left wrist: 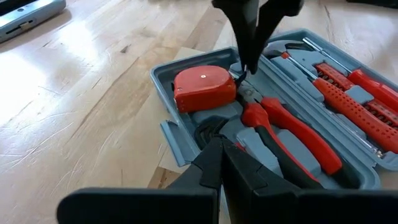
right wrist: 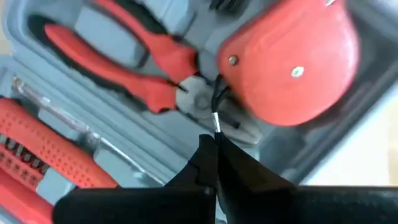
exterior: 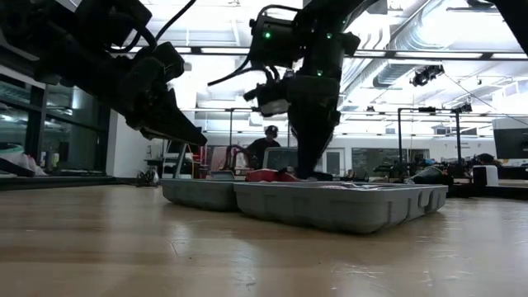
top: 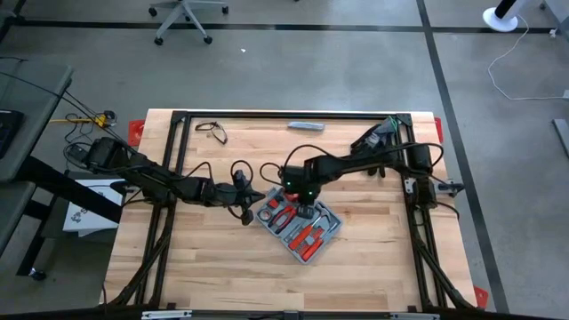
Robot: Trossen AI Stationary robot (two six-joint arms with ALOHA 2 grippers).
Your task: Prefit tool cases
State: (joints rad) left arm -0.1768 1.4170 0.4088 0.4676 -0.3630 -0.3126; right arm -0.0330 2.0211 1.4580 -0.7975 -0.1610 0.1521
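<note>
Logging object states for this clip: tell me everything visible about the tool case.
The tool case is blue-grey moulded plastic, lying open and flat at an angle near the middle of the wooden table. Its slots hold a red tape measure, red-handled pliers and red screwdrivers. The right pincer, shut, pokes down inside between tape measure and pliers; the left pincer, shut, hovers at its edge.

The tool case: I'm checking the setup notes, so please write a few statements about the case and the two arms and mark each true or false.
1. The tool case lies open on the table. True.
2. The right tool is wide open. False: it is shut, its tip down by the pliers and the red tape measure.
3. The left tool holds the pliers. False: it is shut and empty, beside the case.
4. A pair of glasses lies near the table's far edge. True.
</note>
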